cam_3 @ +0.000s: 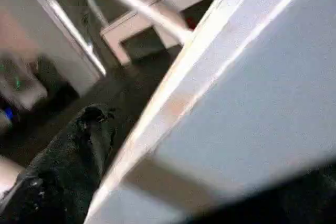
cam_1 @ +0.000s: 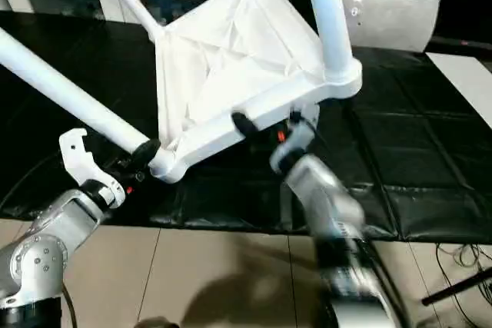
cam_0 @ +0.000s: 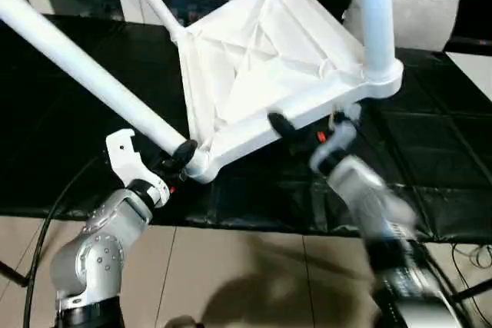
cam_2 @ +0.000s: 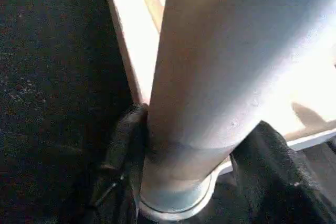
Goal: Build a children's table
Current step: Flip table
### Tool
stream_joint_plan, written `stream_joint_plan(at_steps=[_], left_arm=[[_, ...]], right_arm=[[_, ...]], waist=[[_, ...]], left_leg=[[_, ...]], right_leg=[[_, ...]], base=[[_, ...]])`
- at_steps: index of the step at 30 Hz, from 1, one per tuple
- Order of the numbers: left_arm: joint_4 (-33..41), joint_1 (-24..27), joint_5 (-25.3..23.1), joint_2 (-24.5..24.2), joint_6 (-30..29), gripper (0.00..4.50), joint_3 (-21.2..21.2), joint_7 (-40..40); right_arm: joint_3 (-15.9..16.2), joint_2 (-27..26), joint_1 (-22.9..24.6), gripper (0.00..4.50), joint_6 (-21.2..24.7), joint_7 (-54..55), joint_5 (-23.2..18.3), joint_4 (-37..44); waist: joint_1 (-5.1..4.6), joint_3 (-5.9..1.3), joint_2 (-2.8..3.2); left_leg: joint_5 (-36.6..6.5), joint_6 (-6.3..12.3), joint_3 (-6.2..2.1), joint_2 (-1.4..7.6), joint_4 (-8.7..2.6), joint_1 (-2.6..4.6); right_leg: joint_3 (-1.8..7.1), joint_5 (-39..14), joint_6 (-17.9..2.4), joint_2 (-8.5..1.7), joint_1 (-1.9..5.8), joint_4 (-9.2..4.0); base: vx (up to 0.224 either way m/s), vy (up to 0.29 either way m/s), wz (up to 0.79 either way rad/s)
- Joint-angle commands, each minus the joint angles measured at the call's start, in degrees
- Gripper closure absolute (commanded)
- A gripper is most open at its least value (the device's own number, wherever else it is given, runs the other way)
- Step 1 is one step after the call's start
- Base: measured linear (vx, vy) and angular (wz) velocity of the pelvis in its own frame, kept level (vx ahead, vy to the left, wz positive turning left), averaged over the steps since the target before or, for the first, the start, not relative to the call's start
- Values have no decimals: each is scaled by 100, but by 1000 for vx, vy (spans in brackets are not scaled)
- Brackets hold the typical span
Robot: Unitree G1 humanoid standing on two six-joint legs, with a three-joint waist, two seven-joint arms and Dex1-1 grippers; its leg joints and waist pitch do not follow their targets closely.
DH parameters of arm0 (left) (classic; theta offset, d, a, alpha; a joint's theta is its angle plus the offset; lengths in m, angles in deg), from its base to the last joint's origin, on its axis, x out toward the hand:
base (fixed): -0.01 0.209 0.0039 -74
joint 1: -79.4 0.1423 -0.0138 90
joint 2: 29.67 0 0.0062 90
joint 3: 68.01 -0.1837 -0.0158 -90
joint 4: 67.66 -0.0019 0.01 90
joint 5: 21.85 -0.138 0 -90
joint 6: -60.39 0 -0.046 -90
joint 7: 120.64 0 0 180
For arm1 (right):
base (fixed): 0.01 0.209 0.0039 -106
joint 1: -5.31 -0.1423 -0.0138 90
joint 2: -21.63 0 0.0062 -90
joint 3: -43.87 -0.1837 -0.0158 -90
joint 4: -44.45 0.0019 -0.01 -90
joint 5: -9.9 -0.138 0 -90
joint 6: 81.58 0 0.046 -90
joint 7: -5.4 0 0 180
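— So what is looking risky to you right now?

— Mostly the tilt. The tabletop is lying upside down on the black mat, ribbed side up, and it is sitting propped at an angle, not flat. If one pincer is letting go or pushing unevenly, I would expect the whole thing to be swinging or sliding off across the mat.

— What is holding it?

— The left pincer is clamping the long leg right at its base, with its black fingers pressing on either side of the tube, just above the corner socket. So the leg is sitting between those fingers and running up and away from them, and the tabletop is lying just beyond the fingertips.

— And the other side?

— The right pincer is standing wide open at the near edge of the tabletop. One finger is reaching up over that edge; the other is under or behind it, so the edge is lying between the jaws, but nothing is being gripped there. The upright leg is standing in its socket just past this pincer, off to its right.

— So the danger there?

— A wide-open pincer is giving no support. If it is closing off-centre, it could be nudging the edge and twisting the clamped leg in its socket, perhaps loosening it.
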Motion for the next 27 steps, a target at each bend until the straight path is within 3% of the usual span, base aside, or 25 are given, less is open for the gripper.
stream_joint_plan(at_steps=[1, 2, 4, 5, 8, 9, 11, 15, 20, 27], left_arm=[[-275, 116, 113, 111, -407, 246, -299, 110], [-269, 126, 89, 75, -425, 246, -379, 148], [-270, 126, 85, 66, -423, 246, -395, 154], [-272, 127, 65, 21, -413, 246, -477, 183], [-252, 136, -24, -76, -395, 246, -636, 259], [-242, 138, -58, -102, -389, 246, -686, 279], [-208, 138, -112, -119, -316, 246, -756, 340], [-202, 143, -150, -149, -268, 246, -797, 375], [-218, 150, -158, -189, -225, 246, -856, 392], [-232, 154, -261, -189, -145, 246, -866, 399]], right_arm=[[-104, -29, -212, 0, -167, 1, -191, -31], [-328, -208, -587, 0, -259, 8, -416, -500], [-362, -225, -636, 0, -277, -5, -447, -573], [-530, -302, -867, 0, -350, -52, -592, -921], [-749, -375, -1144, 0, -352, -46, -776, -1373], [-804, -393, -1208, 29, -355, -71, -822, -1477], [-957, -456, -1400, 36, -399, -184, -866, -1785], [-984, -501, -1522, 73, -426, -267, -853, -1995], [-1049, -472, -1678, 113, -516, -292, -781, -2349], [-1131, -438, -1803, 177, -697, -389, -652, -2646]], waist=[[-19, -297, 17], [-6, -311, 25], [-17, -315, 27], [-21, -312, -12], [-29, -313, 14], [-30, -309, -17], [-30, -316, 0], [-33, -326, -15], [-42, -317, -6], [-47, -326, -8]], left_leg=[[-432, 100, -111, 451, -416, 112], [-298, 128, -111, 451, -409, 112], [-186, 187, -100, 445, -397, 105], [-219, 207, -93, 449, -401, 97], [-307, 209, -93, 454, -413, 102], [-355, 222, -84, 456, -417, 102], [-297, 218, -72, 463, -409, 104], [-96, 316, -57, 457, -392, 93], [-275, 271, -52, 464, -404, 98], [-177, 331, -42, 466, -390, 94]], right_leg=[[231, 366, -1274, -539, 114, -381], [223, 567, -1262, -528, 124, -357], [212, 786, -1313, -523, 117, -340], [214, 778, -1321, -532, 124, -342], [204, 585, -1347, -540, 123, -342], [203, 477, -1347, -549, 119, -343], [203, 496, -1341, -551, 115, -342], [197, 743, -1368, -548, 120, -322], [194, 462, -1402, -556, 110, -343], [194, 590, -1446, -557, 111, -329]], base=[[0, 0, 0], [0, 0, 0], [0, 0, 0], [0, 0, 0], [0, 0, 0], [0, 0, 0], [0, 0, 0], [0, 0, 0], [0, 0, 0], [0, 0, 0]])
